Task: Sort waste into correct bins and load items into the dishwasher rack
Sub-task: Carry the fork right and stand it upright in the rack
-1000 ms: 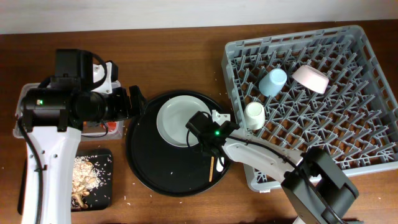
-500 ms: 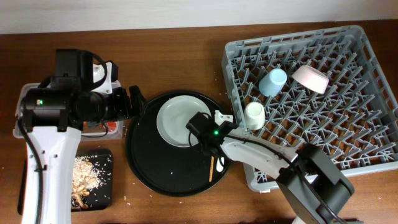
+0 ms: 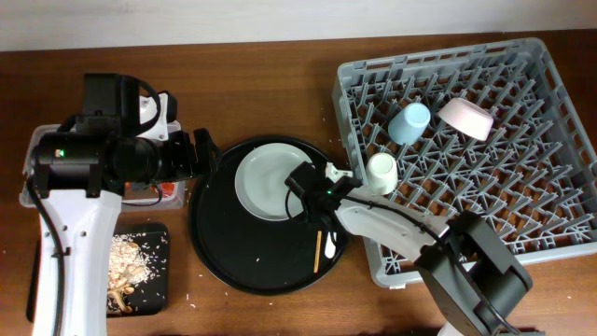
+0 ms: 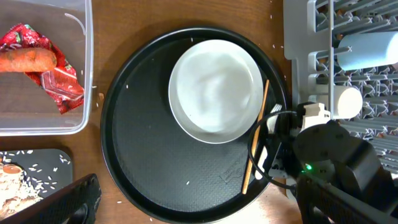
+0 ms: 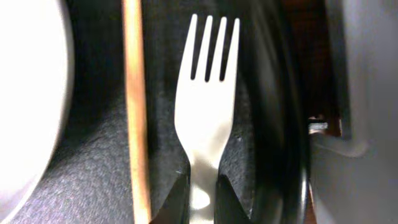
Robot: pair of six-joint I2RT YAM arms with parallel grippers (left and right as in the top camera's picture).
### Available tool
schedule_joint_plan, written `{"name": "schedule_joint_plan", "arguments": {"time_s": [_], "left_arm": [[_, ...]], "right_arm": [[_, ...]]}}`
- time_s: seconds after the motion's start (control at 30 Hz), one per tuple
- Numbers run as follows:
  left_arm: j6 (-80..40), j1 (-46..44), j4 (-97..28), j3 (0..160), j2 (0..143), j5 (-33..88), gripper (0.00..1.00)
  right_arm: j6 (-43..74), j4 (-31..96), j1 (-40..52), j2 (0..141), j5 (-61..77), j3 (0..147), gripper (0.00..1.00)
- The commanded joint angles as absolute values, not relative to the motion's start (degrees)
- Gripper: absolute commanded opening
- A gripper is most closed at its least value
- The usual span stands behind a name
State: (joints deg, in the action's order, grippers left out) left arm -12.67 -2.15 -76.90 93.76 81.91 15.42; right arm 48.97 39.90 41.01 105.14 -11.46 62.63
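R gripper (image 5: 200, 190) jaws shut tight on handle of white plastic fork (image 5: 208, 106). Fork is on big round black tray (image 5: 93, 186), near its right rim. Thin wooden chopstick (image 5: 135, 112) just beside it, pale round plate (image 5: 25, 93) beyond. L gripper (image 3: 205, 156) wide open, empty, at tray's left rim.

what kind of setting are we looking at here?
Likely a lab tabletop mock-up of a dish-clearing station: a dishwasher rack holding cups, a round tray with plate and fork, and a tub of waste, all on a wooden table.
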Motion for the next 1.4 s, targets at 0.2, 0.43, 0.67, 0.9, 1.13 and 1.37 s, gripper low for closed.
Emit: {"name": "schedule_joint_plan", "arguments": {"time_s": [0.2, 0.43, 0.67, 0.9, 1.13, 1.37], "left_arm": [[-11.9, -2.0, -76.8, 94.8, 81.3, 15.2, 0.99], [-11.9, -2.0, -76.8, 94.8, 81.3, 15.2, 0.99], [-11.9, -2.0, -76.8, 94.8, 81.3, 15.2, 0.99], [-11.9, -2.0, -76.8, 94.8, 81.3, 15.2, 0.99], [-11.9, -2.0, -76.8, 94.8, 81.3, 15.2, 0.99], [-11.9, -2.0, -76.8, 94.8, 81.3, 15.2, 0.99]], "right_arm": [[41.7, 47.7, 40.8, 100.9, -8.4, 72.2, 0.04], [30.5, 54.2, 37.6, 96.1, -4.6, 79.9, 0.04], [14.9, 66.4, 25.0, 88.6, -4.5, 87.3, 0.04], [-0.7, 73.1, 8.0, 89.1, -4.5, 85.7, 0.04], [-1.3, 68.0, 3.2, 95.3, -4.7, 79.3, 0.04], [-1.3, 67.6, 3.2, 99.1, -6.1, 79.3, 0.31]]}}
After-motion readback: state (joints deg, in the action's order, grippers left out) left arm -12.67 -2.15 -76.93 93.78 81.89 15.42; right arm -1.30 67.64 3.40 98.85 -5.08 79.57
